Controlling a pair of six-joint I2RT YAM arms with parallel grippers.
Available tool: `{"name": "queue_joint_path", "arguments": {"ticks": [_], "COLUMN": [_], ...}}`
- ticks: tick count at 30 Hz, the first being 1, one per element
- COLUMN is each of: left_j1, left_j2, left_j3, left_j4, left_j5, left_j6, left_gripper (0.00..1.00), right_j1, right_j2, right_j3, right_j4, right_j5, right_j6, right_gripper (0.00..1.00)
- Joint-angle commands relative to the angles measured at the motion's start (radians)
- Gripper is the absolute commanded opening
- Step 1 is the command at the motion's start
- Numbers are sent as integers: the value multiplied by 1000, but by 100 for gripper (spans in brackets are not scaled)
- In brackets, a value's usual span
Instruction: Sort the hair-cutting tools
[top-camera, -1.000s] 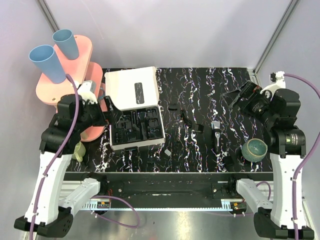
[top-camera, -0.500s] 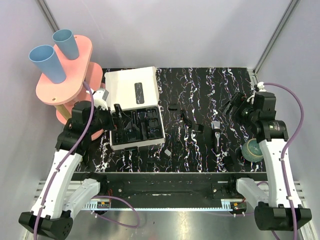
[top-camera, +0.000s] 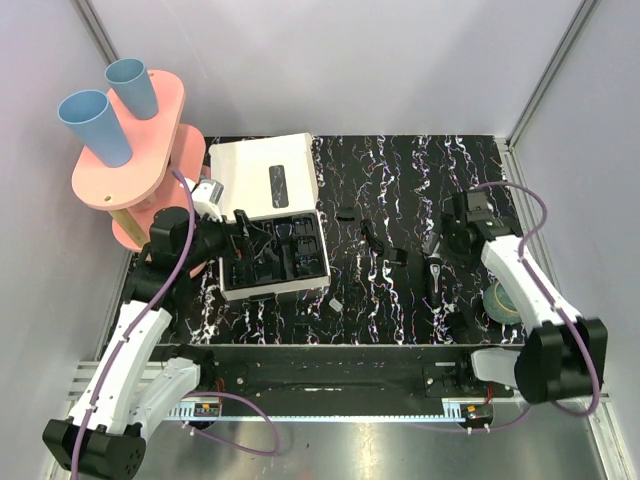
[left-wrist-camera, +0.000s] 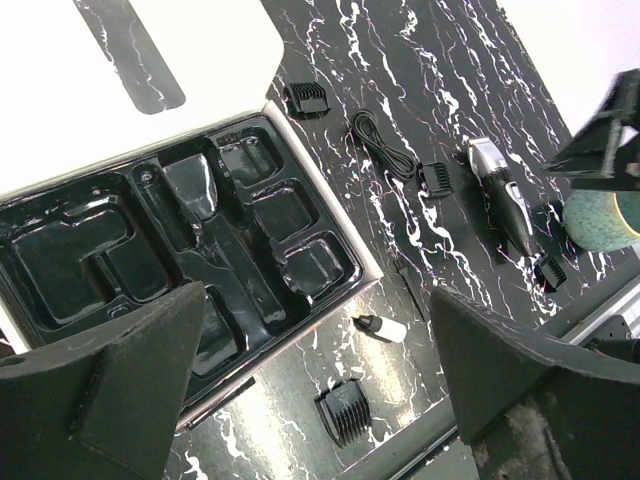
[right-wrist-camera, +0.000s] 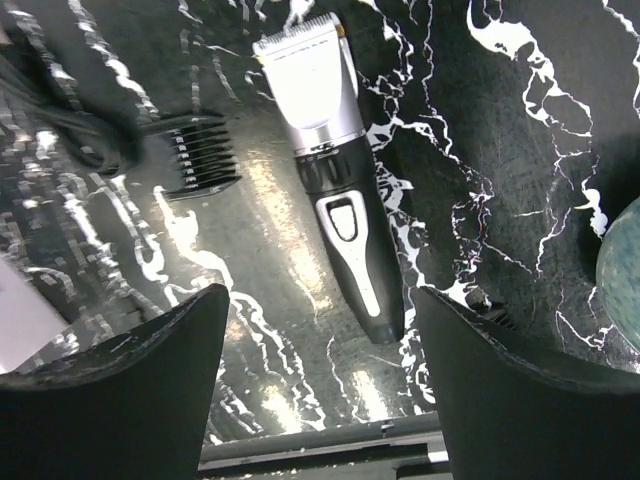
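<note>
The slim black clipper (top-camera: 433, 264) with a grey head lies on the marbled table right of centre, also in the left wrist view (left-wrist-camera: 500, 195) and the right wrist view (right-wrist-camera: 335, 160). Black comb attachments lie loose: one near the box lid (left-wrist-camera: 307, 98), one beside the clipper (right-wrist-camera: 198, 155), one near the front edge (left-wrist-camera: 345, 412), one by the bowl (left-wrist-camera: 549, 271). My left gripper (top-camera: 238, 243) is open and empty above the tray's left part (left-wrist-camera: 318, 330). My right gripper (top-camera: 447, 240) is open and empty just above the clipper's handle (right-wrist-camera: 320, 340).
The white box with a black moulded tray (top-camera: 277, 290) and raised lid (top-camera: 265, 175) sits at the left. A coiled black cable (left-wrist-camera: 378, 140), a small white bottle (left-wrist-camera: 383, 327) and a thin brush lie mid-table. A teal bowl (top-camera: 505, 300) stands front right. A pink stand with blue cups (top-camera: 130, 130) is far left.
Both arms have swung inward. My left gripper moved right over the tray. My right gripper moved left and down over the clipper. No object has moved.
</note>
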Motion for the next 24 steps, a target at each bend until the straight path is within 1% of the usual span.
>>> {"name": "queue_joint_path", "arguments": {"ticks": [1, 3, 4, 10, 15, 22, 24], "left_j1": [2, 2, 2, 2, 2, 2, 2], "left_j2": [-16, -5, 0, 1, -2, 3, 3], "left_j3": [-6, 0, 8, 10, 8, 19, 22], "left_j4": [76, 64, 59, 30, 22, 4, -1], "left_j5": [39, 34, 33, 13, 6, -7, -17], "left_j6": [-5, -5, -5, -5, -8, -8, -6], "left_gripper": [99, 99, 99, 99, 99, 99, 99], "right_j1": [37, 36, 37, 47, 48, 50, 50], "right_j2": [141, 189, 229, 322, 372, 421, 431], "right_j3": [11, 20, 32, 43, 45, 43, 45], "right_j4": [66, 91, 95, 117, 121, 134, 132], "right_j5": [121, 122, 119, 109, 101, 104, 104], "right_j6": [10, 1, -9, -22, 4, 10, 8], "right_gripper": [83, 83, 81, 79, 69, 65, 63]}}
